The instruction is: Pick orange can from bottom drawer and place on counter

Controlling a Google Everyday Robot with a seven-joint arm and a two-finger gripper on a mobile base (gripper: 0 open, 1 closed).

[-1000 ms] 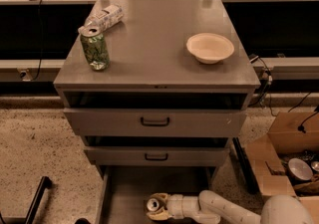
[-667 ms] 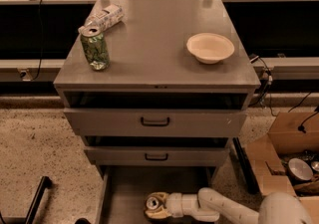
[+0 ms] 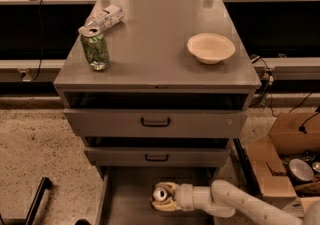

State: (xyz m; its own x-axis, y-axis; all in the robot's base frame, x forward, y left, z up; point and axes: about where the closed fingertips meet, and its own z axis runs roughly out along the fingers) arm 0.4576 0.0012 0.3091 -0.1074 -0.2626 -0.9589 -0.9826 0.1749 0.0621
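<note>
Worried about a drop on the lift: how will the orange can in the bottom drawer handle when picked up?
The orange can, gripped by the tool in the bottom drawer, looks small and metal, so it is probably light and fairly stiff. Its smooth round sides might slip in a loose grip. If tipped, it would likely roll.

Grey metal and pale plastic
The counter (image 3: 155, 39) is smooth, matt grey metal; the white bowl (image 3: 211, 48) looks matt. In the metal bottom drawer (image 3: 129, 200), the glossy pale plastic gripper (image 3: 158, 198) clasps the orange can (image 3: 160, 193), its silver top shiny.
</note>
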